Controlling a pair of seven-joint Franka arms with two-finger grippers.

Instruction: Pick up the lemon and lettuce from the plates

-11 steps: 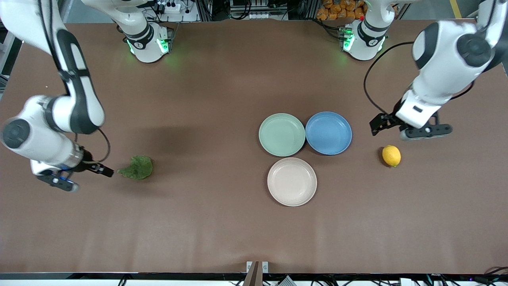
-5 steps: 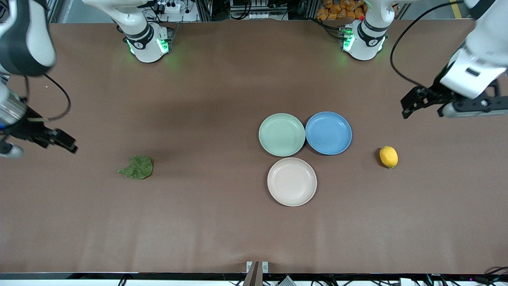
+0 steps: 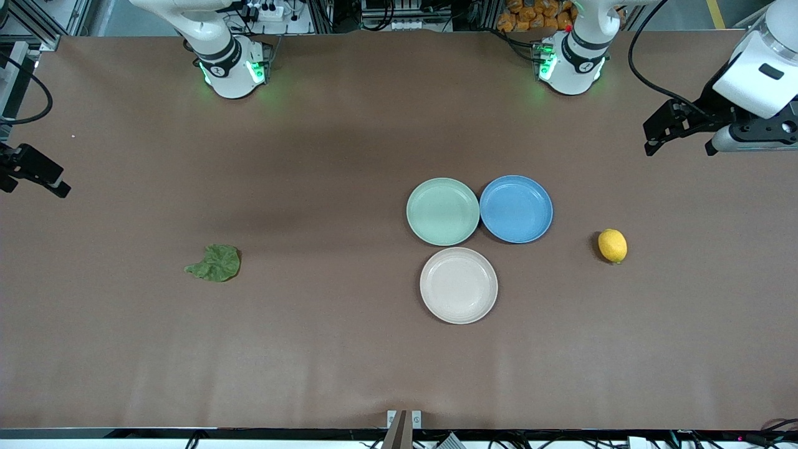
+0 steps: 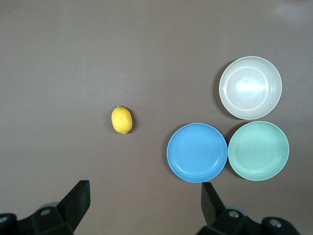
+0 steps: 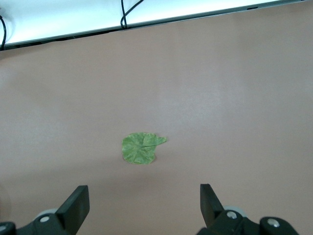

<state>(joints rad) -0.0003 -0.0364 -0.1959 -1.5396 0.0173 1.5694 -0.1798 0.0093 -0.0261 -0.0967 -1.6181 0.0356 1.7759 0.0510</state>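
Note:
The lemon (image 3: 613, 245) lies on the bare table toward the left arm's end, beside the blue plate; it also shows in the left wrist view (image 4: 122, 120). The lettuce (image 3: 214, 263) lies on the bare table toward the right arm's end and shows in the right wrist view (image 5: 141, 148). The mint plate (image 3: 442, 211) and the beige plate (image 3: 459, 285) are empty. My left gripper (image 4: 145, 192) is open and empty, high over the table's end near the lemon. My right gripper (image 5: 143, 196) is open and empty, high over the table near the lettuce, mostly outside the front view.
An empty blue plate (image 3: 516, 208) touches the mint plate, toward the lemon. The three plates (image 4: 250, 87) cluster mid-table. The arm bases (image 3: 230, 68) stand along the edge farthest from the front camera. Brown tabletop (image 3: 349, 349) surrounds everything.
Both grippers rose and drew away from the lettuce and the lemon toward the table's ends. The lemon shifted slightly on the table. The lettuce and plates stayed put.

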